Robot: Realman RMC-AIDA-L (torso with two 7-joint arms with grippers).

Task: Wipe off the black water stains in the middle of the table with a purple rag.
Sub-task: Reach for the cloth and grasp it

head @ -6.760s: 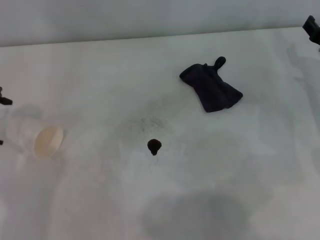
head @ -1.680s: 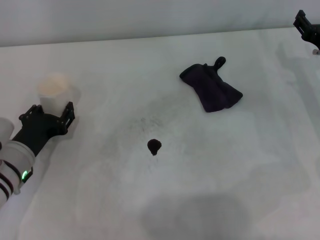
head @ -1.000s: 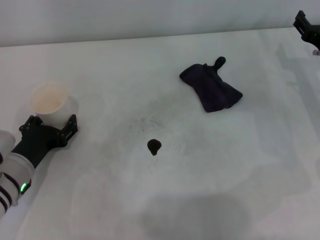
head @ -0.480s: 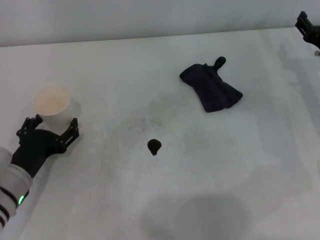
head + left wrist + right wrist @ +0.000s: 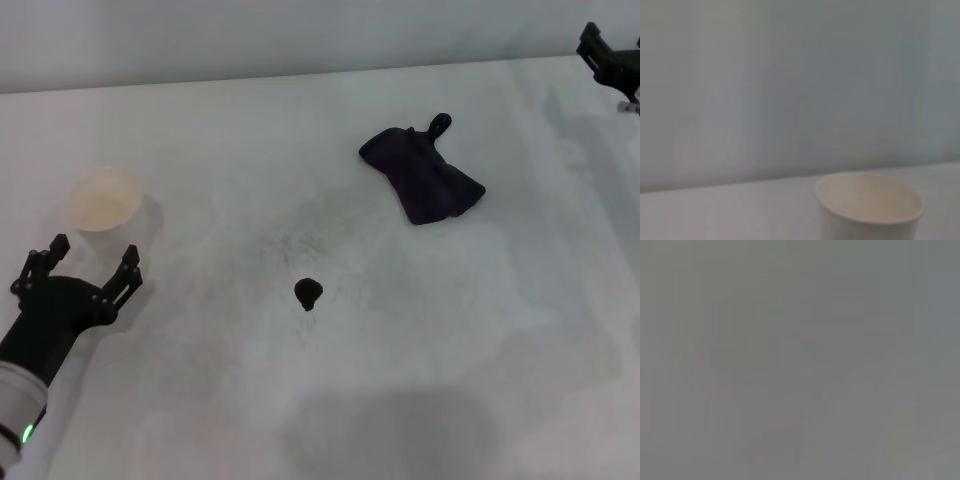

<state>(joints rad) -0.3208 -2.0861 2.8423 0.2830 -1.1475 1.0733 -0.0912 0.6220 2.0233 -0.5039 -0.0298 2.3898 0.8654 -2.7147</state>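
Note:
The purple rag (image 5: 422, 173) lies crumpled on the white table (image 5: 420, 340), right of the middle and towards the back, its loop pointing to the far side. The black water stain (image 5: 308, 292) is a small dark blot in the middle of the table, apart from the rag. My left gripper (image 5: 76, 266) is open and empty at the near left, just in front of the paper cup. My right gripper (image 5: 608, 55) shows only partly at the far right edge, well away from the rag.
A white paper cup (image 5: 104, 203) stands upright at the left; it also shows in the left wrist view (image 5: 869, 206). Faint grey speckles (image 5: 290, 243) lie behind the stain. The right wrist view shows only grey.
My left gripper set the cup upright, let go of it and drew back towards the near left. The right gripper shifted slightly at the far right. Rag and stain have not moved.

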